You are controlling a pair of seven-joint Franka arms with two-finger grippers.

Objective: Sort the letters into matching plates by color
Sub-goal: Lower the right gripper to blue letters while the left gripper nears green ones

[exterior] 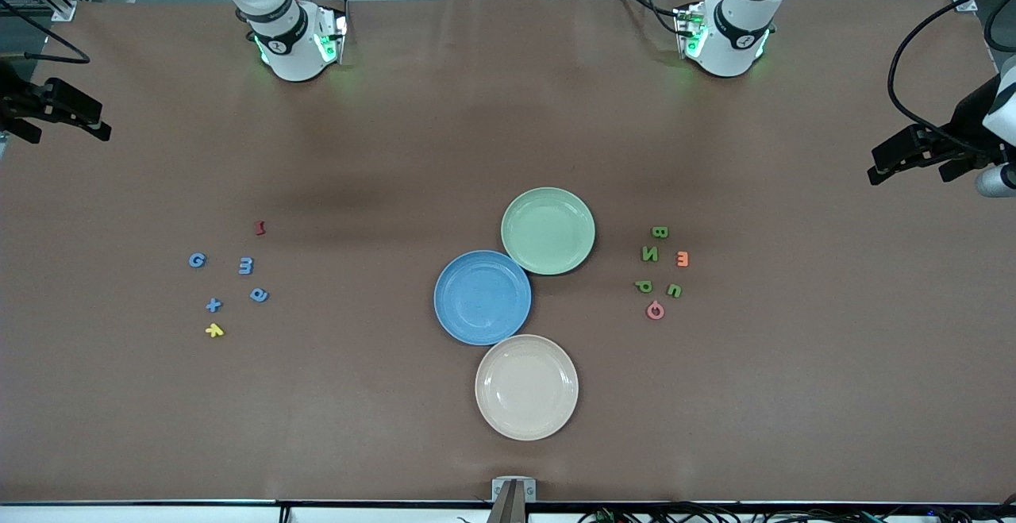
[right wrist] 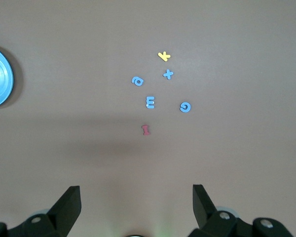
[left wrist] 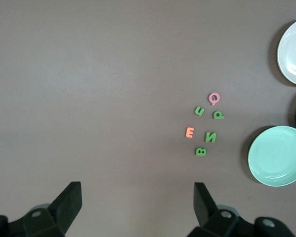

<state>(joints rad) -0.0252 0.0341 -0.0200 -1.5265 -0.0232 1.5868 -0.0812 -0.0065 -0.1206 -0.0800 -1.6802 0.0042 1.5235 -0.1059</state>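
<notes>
Several blue letters [exterior: 246, 266] lie loose toward the right arm's end of the table and also show in the right wrist view [right wrist: 150, 102]. Several green letters [exterior: 649, 253] lie toward the left arm's end and also show in the left wrist view [left wrist: 210, 137]. The blue plate [exterior: 482, 297] and the pale green plate [exterior: 548, 230] touch at mid-table, both empty. My left gripper [left wrist: 137, 197] is open and empty, high over bare table. My right gripper [right wrist: 136, 197] is open and empty, high over bare table near its base.
A beige plate [exterior: 526, 386] lies nearer the front camera, touching the blue plate. A yellow letter [exterior: 214, 330] and a red one [exterior: 259, 228] lie among the blue letters. An orange letter [exterior: 682, 259] and a pink one [exterior: 655, 310] lie among the green.
</notes>
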